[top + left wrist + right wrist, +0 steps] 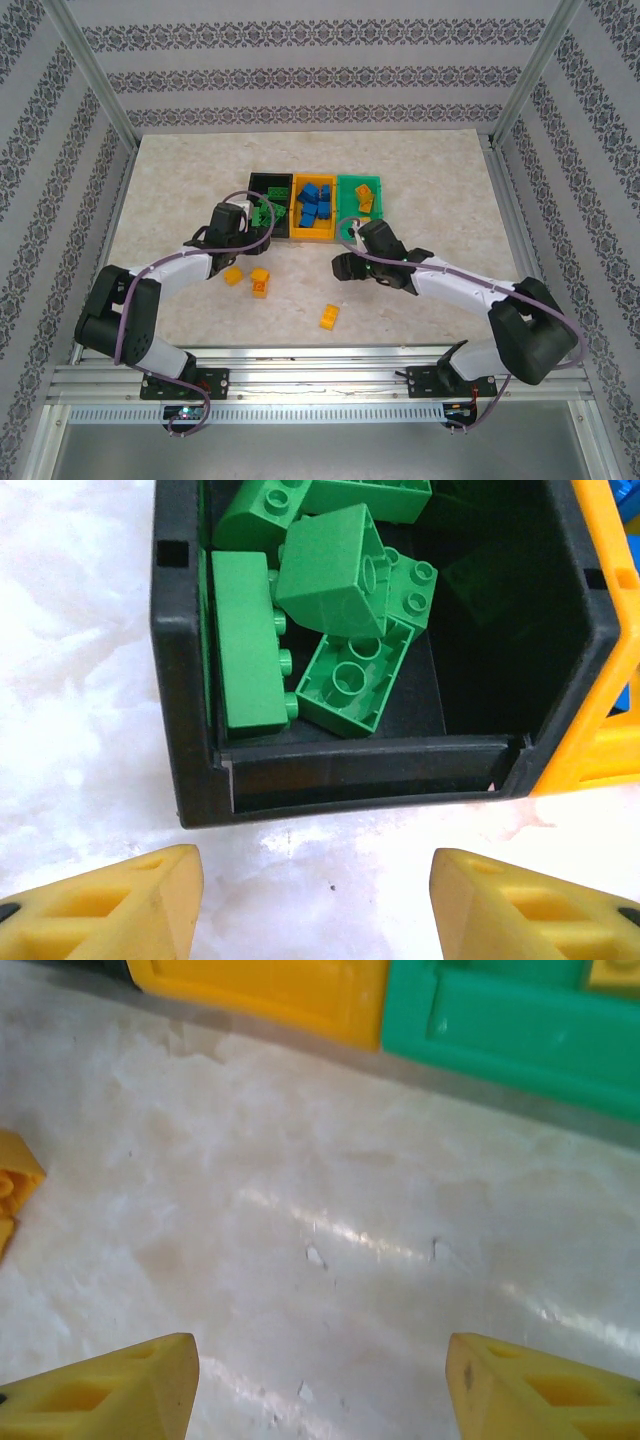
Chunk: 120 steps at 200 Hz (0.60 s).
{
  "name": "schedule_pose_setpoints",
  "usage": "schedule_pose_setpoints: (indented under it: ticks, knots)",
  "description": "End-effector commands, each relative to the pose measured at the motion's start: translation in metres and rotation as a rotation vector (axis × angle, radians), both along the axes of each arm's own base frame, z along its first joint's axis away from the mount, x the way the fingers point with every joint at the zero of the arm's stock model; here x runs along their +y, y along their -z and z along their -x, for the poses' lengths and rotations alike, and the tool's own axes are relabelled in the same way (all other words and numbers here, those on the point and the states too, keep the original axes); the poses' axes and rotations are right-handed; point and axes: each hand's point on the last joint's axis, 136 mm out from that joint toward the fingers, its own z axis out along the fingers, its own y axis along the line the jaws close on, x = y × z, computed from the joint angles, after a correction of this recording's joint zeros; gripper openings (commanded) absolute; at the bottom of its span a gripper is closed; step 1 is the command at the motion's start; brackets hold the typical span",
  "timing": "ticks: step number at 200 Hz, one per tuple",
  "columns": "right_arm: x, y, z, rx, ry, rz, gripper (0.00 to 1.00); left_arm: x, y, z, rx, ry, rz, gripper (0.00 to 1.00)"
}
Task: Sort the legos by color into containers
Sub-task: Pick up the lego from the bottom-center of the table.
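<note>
Bricks (325, 575), green, studded, in rectangular black bin (180, 680), mottled marble-look tabletop (70, 680)

1. I see the black bin (360, 770) holding jumbled green bricks (330, 570).
2. The yellow-orange bin (312, 236) beside it holds blue bricks (314, 200).
3. The green bin (360, 179) holds yellow bricks (365, 196).
4. Four loose yellow bricks (260, 282) lie before the bins.

Left tool (315, 868) and right tool (322, 1348) gape empty.
</note>
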Motion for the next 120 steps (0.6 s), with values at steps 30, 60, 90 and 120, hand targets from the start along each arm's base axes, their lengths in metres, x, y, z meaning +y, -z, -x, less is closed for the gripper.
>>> schedule_pose_setpoints:
  ticks: [30,60,90,120]
  knots:
    - [0.0,0.018,0.047,0.149,0.037,0.034,0.67,-0.001,-0.016,-0.003,-0.095,0.021,0.051,0.61]
    - [0.01,0.027,0.069,0.216,0.032,0.057,0.67,0.004,-0.016,0.002,-0.13,-0.001,0.058,0.61]
    - [0.018,0.032,0.087,0.259,0.03,0.111,0.67,0.002,-0.021,0.005,-0.141,0.001,0.097,0.61]
    - [0.028,0.036,0.1,0.276,0.046,0.117,0.67,-0.004,-0.024,0.008,-0.139,0.02,0.134,0.61]
